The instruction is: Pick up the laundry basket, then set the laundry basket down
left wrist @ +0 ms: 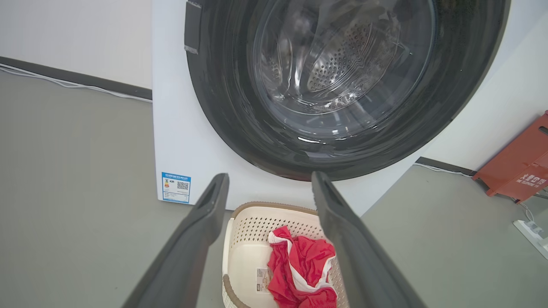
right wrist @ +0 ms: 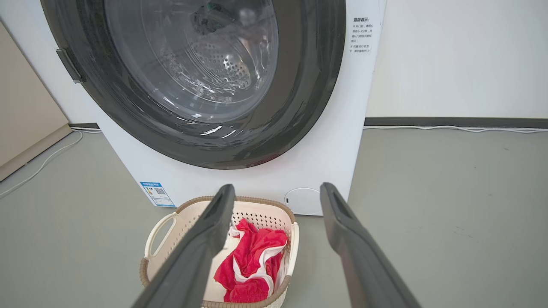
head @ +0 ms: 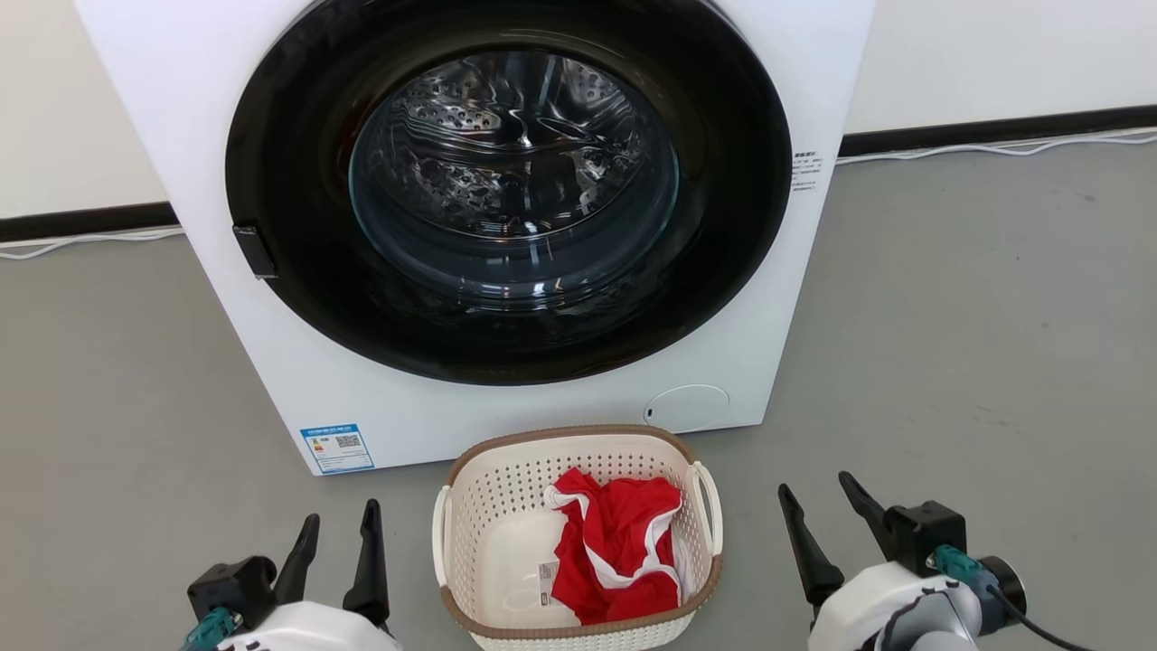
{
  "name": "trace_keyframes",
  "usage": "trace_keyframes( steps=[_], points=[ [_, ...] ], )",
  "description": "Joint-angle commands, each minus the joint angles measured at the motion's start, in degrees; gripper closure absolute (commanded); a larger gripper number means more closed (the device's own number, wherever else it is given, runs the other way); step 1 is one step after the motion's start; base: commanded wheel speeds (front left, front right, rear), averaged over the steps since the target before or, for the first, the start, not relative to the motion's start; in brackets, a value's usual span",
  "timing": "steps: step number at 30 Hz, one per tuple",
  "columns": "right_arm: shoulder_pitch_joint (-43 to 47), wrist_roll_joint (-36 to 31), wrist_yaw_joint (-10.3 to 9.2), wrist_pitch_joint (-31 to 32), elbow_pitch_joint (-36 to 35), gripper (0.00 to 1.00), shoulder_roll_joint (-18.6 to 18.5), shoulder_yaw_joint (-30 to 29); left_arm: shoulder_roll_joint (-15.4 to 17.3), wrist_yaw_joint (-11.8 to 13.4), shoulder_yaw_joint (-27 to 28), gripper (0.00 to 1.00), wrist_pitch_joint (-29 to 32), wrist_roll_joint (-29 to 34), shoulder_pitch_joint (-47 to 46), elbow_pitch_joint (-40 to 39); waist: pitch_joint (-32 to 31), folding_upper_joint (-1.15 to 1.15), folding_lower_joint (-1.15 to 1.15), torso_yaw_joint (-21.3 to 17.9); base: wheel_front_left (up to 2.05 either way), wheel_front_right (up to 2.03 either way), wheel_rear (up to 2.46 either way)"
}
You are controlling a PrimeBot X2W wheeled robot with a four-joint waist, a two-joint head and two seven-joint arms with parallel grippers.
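Observation:
The cream-white perforated laundry basket [head: 506, 506] with a brown rim stands on the grey floor just in front of the washer, at the bottom centre of the head view. A red and white garment [head: 619, 547] lies in its right half, beside a small label sticker [head: 547, 579]. My left gripper [head: 336, 529] is open to the basket's left, apart from the left loop handle [head: 440, 533]. My right gripper [head: 818, 506] is open to its right, clear of the right handle [head: 710, 506]. The wrist views show the basket [left wrist: 244, 252] [right wrist: 165, 239] below open fingers.
A white front-loading washer [head: 217, 108] with a shut dark round door [head: 289, 181] stands right behind the basket. White cables [head: 994, 149] run along the wall base. An orange-red object [left wrist: 518, 167] and a power strip [left wrist: 533, 233] lie off to one side on the floor.

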Motion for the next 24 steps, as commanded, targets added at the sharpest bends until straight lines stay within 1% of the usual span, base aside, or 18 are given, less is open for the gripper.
trace_keyframes(
  steps=[1, 12, 14, 15, 19, 23, 24],
  points=[
    [-0.5, -0.6, 0.35, -0.8, -1.8, 0.0, 0.3, 1.0, 0.6, 0.5, 1.7, 0.0, -0.4, -0.3, -0.8, -1.8, 0.0, -0.01, 0.01, 0.0, 0.0, 0.0, 0.0],
    [1.3, -0.9, 0.35, -0.8, -3.7, 0.0, 0.3, 0.0, 0.6, 1.3, 1.5, 0.0, -0.4, -0.8, 0.5, -3.3, -0.1, -0.01, 0.01, 0.5, 0.0, 0.0, 0.0],
    [1.3, -0.9, 0.35, -0.8, -3.8, 0.0, 0.3, -0.1, 0.6, 0.5, 1.3, 0.0, -0.4, -1.6, 0.4, -3.7, -0.2, -0.01, 0.01, 0.5, 0.0, 0.0, 0.0],
    [2.2, -0.4, -0.01, 0.0, -2.1, 1.0, 0.1, -1.3, 0.0, 0.7, -0.2, 1.0, 0.0, -1.3, 1.7, -1.9, -0.2, -0.01, 0.01, 0.5, 0.0, 0.0, 0.0],
    [2.4, 1.1, -0.05, 0.7, -1.4, 1.0, 0.2, -1.8, -0.2, 0.6, 0.1, 1.0, 0.6, -2.6, 1.6, -0.7, -0.2, -0.01, 0.01, 0.6, 0.0, 0.0, 0.0],
    [2.5, 4.0, -0.03, 1.5, -2.2, 1.0, 0.2, -2.3, -0.2, 0.4, 0.4, 1.0, 1.4, -4.8, 1.5, -1.1, -0.2, -0.01, 0.13, 0.8, 0.0, 0.0, 0.0],
    [2.6, 4.7, -0.03, 1.7, -2.4, 1.0, 0.2, -2.4, -0.2, 0.4, 0.4, 1.0, 1.5, -5.4, 1.5, -1.2, -0.2, -0.01, 0.12, 0.8, 0.0, 0.0, 0.0]
  ],
)
